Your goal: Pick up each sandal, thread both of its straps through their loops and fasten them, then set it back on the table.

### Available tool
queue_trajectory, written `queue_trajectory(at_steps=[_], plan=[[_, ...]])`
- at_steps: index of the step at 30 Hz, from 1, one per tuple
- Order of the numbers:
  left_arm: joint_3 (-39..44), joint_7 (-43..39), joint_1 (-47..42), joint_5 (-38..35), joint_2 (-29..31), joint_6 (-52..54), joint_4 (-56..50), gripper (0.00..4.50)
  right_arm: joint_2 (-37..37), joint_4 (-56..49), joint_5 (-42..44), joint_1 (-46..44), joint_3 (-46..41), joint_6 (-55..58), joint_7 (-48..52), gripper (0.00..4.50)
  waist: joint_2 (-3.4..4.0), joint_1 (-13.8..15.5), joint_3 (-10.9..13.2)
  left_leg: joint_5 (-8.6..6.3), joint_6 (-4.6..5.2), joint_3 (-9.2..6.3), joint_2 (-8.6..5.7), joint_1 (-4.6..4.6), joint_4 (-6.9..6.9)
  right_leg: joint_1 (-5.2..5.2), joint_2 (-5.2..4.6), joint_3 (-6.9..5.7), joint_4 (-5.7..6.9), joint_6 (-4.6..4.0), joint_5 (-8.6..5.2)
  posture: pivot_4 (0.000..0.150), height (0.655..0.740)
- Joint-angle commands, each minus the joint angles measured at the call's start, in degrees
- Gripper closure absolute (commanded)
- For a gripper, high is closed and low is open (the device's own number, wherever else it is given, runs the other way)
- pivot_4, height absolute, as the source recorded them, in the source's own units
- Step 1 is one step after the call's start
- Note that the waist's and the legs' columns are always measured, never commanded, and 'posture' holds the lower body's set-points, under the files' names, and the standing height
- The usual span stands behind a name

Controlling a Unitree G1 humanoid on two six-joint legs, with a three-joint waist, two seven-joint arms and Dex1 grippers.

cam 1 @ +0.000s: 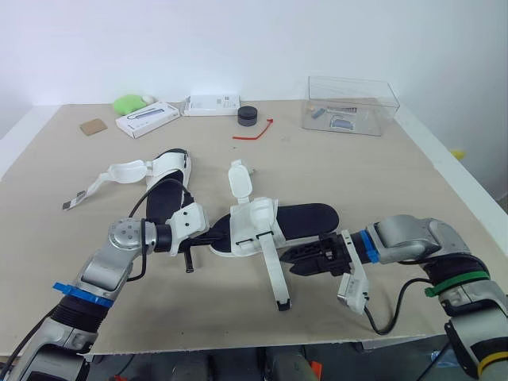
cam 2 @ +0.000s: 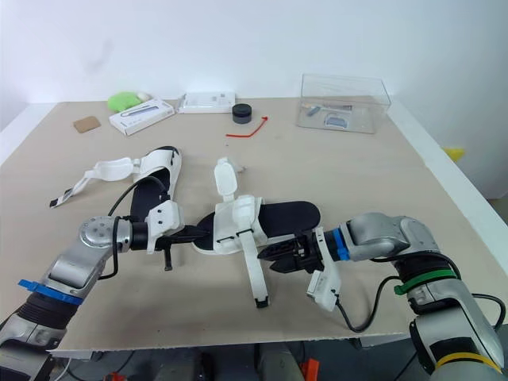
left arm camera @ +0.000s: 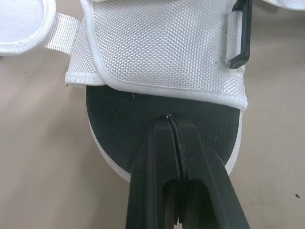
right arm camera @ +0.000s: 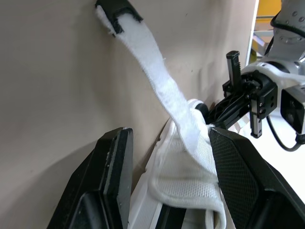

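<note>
A black-soled sandal [cam 1: 305,218] with white uppers lies mid-table. One strap [cam 1: 240,181] stands up at its far side; the other, long strap [cam 1: 275,274] trails toward the front edge. My left gripper [cam 1: 214,235] is shut, its tips resting on the sole's end [left arm camera: 119,129]. My right gripper [cam 1: 287,258] is open beside the long strap; the white upper [right arm camera: 183,183] and strap [right arm camera: 157,83] lie beyond its fingertips. A second sandal [cam 1: 165,186] lies to the left with its strap [cam 1: 119,172] spread out.
At the back stand a clear plastic box [cam 1: 349,103], a black puck [cam 1: 248,116], a red tie [cam 1: 254,131], two white boxes [cam 1: 147,119] [cam 1: 212,105], a green object [cam 1: 127,103] and a brown square [cam 1: 93,125]. The table's front edge [cam 1: 238,345] is close.
</note>
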Motion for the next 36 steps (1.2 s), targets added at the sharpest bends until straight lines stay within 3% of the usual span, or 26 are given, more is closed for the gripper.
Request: queue_trajectory(at_steps=[1, 8, 11, 15, 24, 27, 30, 36], plan=[[0.3, -0.2, 0.2, 0.3, 0.5, 0.9, 0.4, 4.50, 0.6, -1.3, -1.1, -0.8, 0.2, 0.2, -2.4, 1.74, 0.00, 0.0, 0.0, 0.00, 0.00, -0.01, 0.00, 0.00, 0.00, 0.00, 0.01, 0.00, 0.01, 0.00, 0.00, 0.150, 0.7261], [0.4, -0.3, 0.7, 0.3, 0.7, 1.3, 0.0, 4.50, 0.9, -2.4, 1.5, -1.3, 2.5, 3.3, -4.5, 1.74, 0.00, -0.4, 0.0, 0.00, 0.00, 0.00, 0.00, 0.01, 0.00, 0.00, 0.01, 0.01, 0.02, 0.00, 0.01, 0.150, 0.7261], [0.4, -0.3, 0.6, 0.4, 0.7, 1.3, 0.1, 4.50, 0.6, -3.0, 4.2, -1.6, 4.1, 4.6, -4.8, 2.46, 0.00, -0.5, 0.0, 0.00, 0.00, 0.00, 0.00, 0.02, 0.00, 0.00, 0.01, 0.01, 0.03, 0.01, 0.01, 0.150, 0.7261], [0.4, -0.3, 0.5, 0.4, 0.6, 1.4, 0.1, 4.50, -0.2, -4.1, 6.9, -1.9, 6.1, 6.8, -4.1, 4.39, 0.00, -0.5, 0.0, 0.00, 0.00, 0.01, 0.00, 0.02, 0.00, 0.00, 0.01, 0.02, 0.03, 0.01, 0.02, 0.150, 0.7261], [0.3, -0.2, 0.5, 0.5, 0.4, 1.3, 0.2, 4.50, -1.7, -3.6, 10.8, -1.7, 9.6, 9.1, -3.0, 4.46, 0.00, -0.6, 0.0, 0.00, 0.00, 0.01, 0.00, 0.02, 0.00, 0.00, 0.01, 0.02, 0.03, 0.02, 0.02, 0.150, 0.7261], [0.2, -0.3, 0.7, 0.5, 0.5, 1.2, 0.2, 4.50, -3.5, -6.5, 31.5, 1.1, 16.0, 18.8, 2.6, 4.46, -0.03, -0.6, 0.0, 0.00, 0.00, 0.01, 0.00, 0.03, 0.00, 0.01, 0.02, 0.02, 0.03, 0.02, 0.02, 0.150, 0.7261], [0.2, -0.4, 0.8, 0.6, 0.5, 1.1, 0.4, 4.50, -2.7, -14.6, 49.2, 3.3, 15.2, 37.6, 9.3, 4.46, -0.04, -0.6, 0.0, -0.01, 0.01, -0.01, 0.01, 0.04, 0.00, 0.05, -0.01, 0.04, 0.03, 0.08, 0.06, 0.150, 0.7261], [0.0, -0.5, 0.6, 0.8, 0.1, 1.0, 0.5, 4.50, -0.2, -26.1, 64.9, 6.0, 9.3, 68.6, 13.2, 4.46, -0.10, -0.6, 0.0, 0.04, 0.05, -0.06, 0.04, 0.04, 0.05, 0.08, -0.02, -0.03, 0.03, 0.36, 0.26, 0.150, 0.7261]])
